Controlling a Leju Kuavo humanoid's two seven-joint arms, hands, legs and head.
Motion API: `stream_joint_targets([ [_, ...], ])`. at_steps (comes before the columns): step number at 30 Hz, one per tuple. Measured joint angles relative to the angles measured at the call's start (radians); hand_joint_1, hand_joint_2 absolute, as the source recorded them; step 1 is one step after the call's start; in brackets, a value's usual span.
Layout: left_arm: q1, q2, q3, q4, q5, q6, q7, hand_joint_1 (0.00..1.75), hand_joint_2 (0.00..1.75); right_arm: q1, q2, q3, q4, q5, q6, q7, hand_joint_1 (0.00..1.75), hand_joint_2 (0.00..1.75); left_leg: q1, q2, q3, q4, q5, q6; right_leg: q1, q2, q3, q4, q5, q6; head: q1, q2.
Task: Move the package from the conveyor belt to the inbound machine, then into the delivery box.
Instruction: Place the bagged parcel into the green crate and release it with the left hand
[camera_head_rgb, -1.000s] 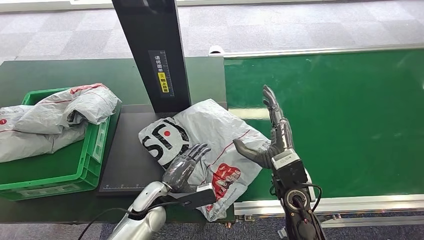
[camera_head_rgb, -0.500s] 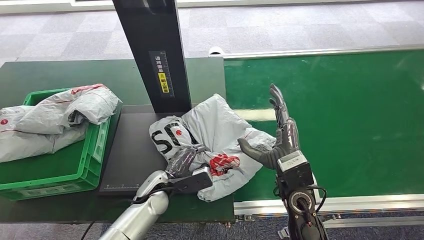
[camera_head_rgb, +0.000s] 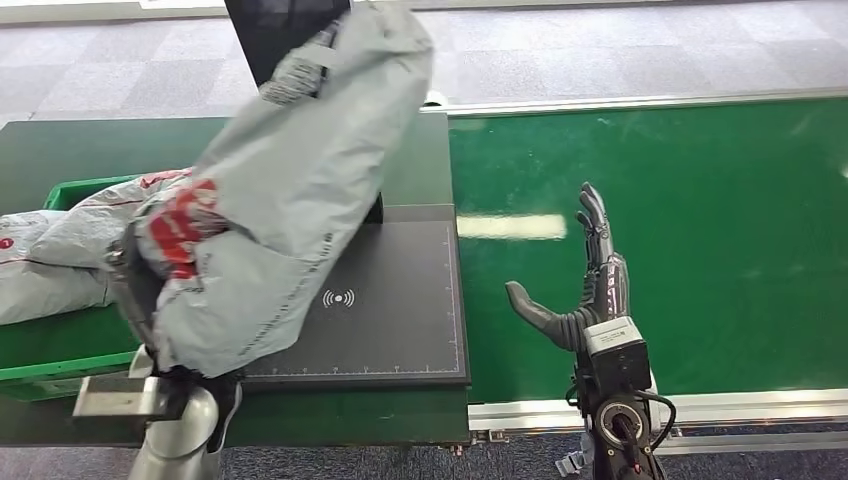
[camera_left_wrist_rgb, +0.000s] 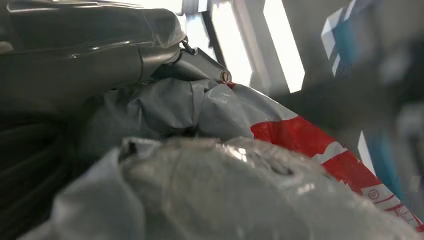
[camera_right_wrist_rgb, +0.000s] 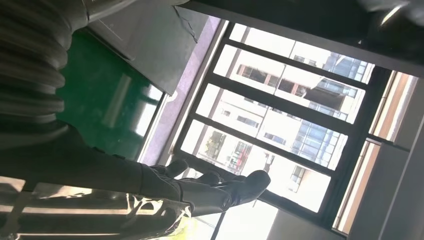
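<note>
Left hand (camera_head_rgb: 140, 290) grips the grey package (camera_head_rgb: 290, 170), lifted clear of the inbound machine (camera_head_rgb: 390, 300) and hanging partly over the green delivery box (camera_head_rgb: 60, 365); only the drop remains, I judge. Right hand (camera_head_rgb: 585, 300) hovers spread, holding nothing.

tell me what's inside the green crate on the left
Grey packages with red print lie heaped in the green crate. The lifted package, gripped by the left hand, covers the crate's right side.
</note>
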Motion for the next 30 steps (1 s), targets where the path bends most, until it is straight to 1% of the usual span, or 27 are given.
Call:
stream_joint_targets([
  [2, 0.006, 0.014, 0.046, -0.05, -0.009, 0.112, 0.015, 1.75, 1.75, 0.005, -0.001, -0.004, -0.002, 0.001, -0.004, 0.0, 0.0, 1.75, 0.0, 0.0, 0.0, 0.0, 0.0, 0.0, 0.0, 0.0, 0.0, 0.0, 0.0, 0.0, 0.0, 0.0],
  [3, 0.004, 0.023, 0.076, -0.06, -0.01, 0.146, 0.033, 1.75, 1.75, 0.006, -0.001, -0.006, -0.003, 0.002, -0.005, 0.0, 0.0, 1.75, 0.0, 0.0, 0.001, 0.0, 0.0, 0.0, 0.0, 0.0, 0.0, 0.0, 0.0, 0.0, 0.0, 0.0],
  [4, -0.002, 0.031, 0.11, -0.06, -0.008, 0.161, 0.057, 1.75, 1.75, 0.007, -0.001, -0.006, -0.003, 0.004, -0.006, 0.0, 0.0, 1.75, 0.0, 0.0, 0.001, 0.0, 0.0, 0.0, 0.0, 0.0, 0.0, 0.0, 0.0, 0.0, 0.0, 0.0],
  [6, -0.031, 0.049, 0.185, -0.024, -0.003, 0.147, 0.112, 1.75, 1.75, 0.008, -0.001, -0.006, -0.005, 0.007, -0.008, 0.0, 0.0, 1.75, 0.0, -0.001, 0.001, 0.0, 0.001, -0.001, 0.0, 0.0, 0.001, 0.0, 0.0, -0.001, 0.0, 0.0],
  [9, -0.11, 0.087, 0.317, 0.126, -0.095, 0.115, 0.218, 1.75, 1.75, 0.008, -0.002, -0.005, -0.014, 0.008, -0.014, 0.003, 0.0, 1.75, 0.0, 0.0, 0.002, 0.0, 0.003, -0.002, 0.001, 0.0, 0.001, 0.0, 0.002, -0.002, 0.0, 0.0],
  [12, -0.191, 0.143, 0.429, 0.345, -0.254, 0.091, 0.311, 1.75, 1.75, 0.007, -0.006, -0.002, -0.02, -0.002, -0.016, 0.01, 0.0, 1.75, 0.001, 0.002, 0.003, 0.0, 0.003, -0.003, 0.001, 0.002, 0.001, 0.001, 0.003, -0.004, 0.0, 0.0],
  [14, -0.237, 0.181, 0.477, 0.503, -0.352, 0.085, 0.359, 1.75, 1.75, 0.004, -0.009, 0.001, -0.022, -0.011, -0.016, 0.014, 0.0, 1.75, 0.001, 0.002, 0.003, 0.0, 0.004, -0.003, 0.002, 0.003, 0.001, 0.001, 0.003, -0.004, 0.0, 0.0],
  [18, -0.308, 0.24, 0.518, 0.787, -0.517, 0.111, 0.443, 1.75, 1.75, -0.009, -0.018, 0.015, -0.022, -0.027, -0.016, 0.021, 0.0, 1.75, 0.001, 0.002, 0.003, 0.0, 0.004, -0.003, 0.002, 0.003, 0.001, 0.001, 0.003, -0.004, 0.0, 0.0],
  [20, -0.335, 0.261, 0.522, 0.908, -0.628, 0.143, 0.52, 1.75, 1.75, -0.018, -0.021, 0.024, -0.022, -0.033, -0.016, 0.023, 0.0, 1.75, 0.001, 0.002, 0.003, 0.0, 0.003, -0.003, 0.002, 0.003, 0.001, 0.001, 0.003, -0.004, 0.0, 0.0],
  [22, -0.357, 0.279, 0.52, 1.015, -0.748, 0.157, 0.625, 1.75, 1.75, -0.026, -0.023, 0.036, -0.021, -0.039, -0.016, 0.026, 0.0, 1.75, 0.001, 0.002, 0.002, 0.0, 0.003, -0.003, 0.002, 0.003, 0.001, 0.001, 0.003, -0.004, 0.0, 0.0],
  [24, -0.379, 0.294, 0.512, 1.104, -0.833, 0.139, 0.719, 1.75, 1.75, -0.032, -0.023, 0.046, -0.019, -0.041, -0.016, 0.029, 0.0, 1.75, 0.001, 0.002, 0.003, 0.0, 0.003, -0.003, 0.002, 0.003, 0.001, 0.001, 0.003, -0.004, 0.0, 0.0],
  [26, -0.398, 0.307, 0.505, 1.167, -0.88, 0.111, 0.787, 1.75, 1.75, -0.038, -0.023, 0.055, -0.015, -0.042, -0.016, 0.031, 0.0, 1.75, 0.001, 0.001, 0.004, -0.001, 0.003, -0.003, 0.002, 0.003, 0.002, 0.001, 0.002, -0.004, 0.0, 0.0],
  [28, -0.412, 0.317, 0.501, 1.211, -0.896, 0.086, 0.823, 1.75, 1.75, -0.04, -0.022, 0.061, -0.011, -0.042, -0.016, 0.034, 0.0, 1.75, 0.001, 0.001, 0.005, -0.001, 0.003, -0.004, 0.002, 0.002, 0.003, 0.001, 0.002, -0.004, 0.0, 0.0],
  [30, -0.424, 0.325, 0.499, 1.25, -0.898, 0.064, 0.837, 1.75, 1.75, -0.043, -0.022, 0.066, -0.007, -0.041, -0.016, 0.037, 0.0, 1.75, 0.001, 0.001, 0.006, -0.002, 0.003, -0.004, 0.002, 0.003, 0.005, 0.001, 0.002, -0.005, 0.0, 0.0],
])
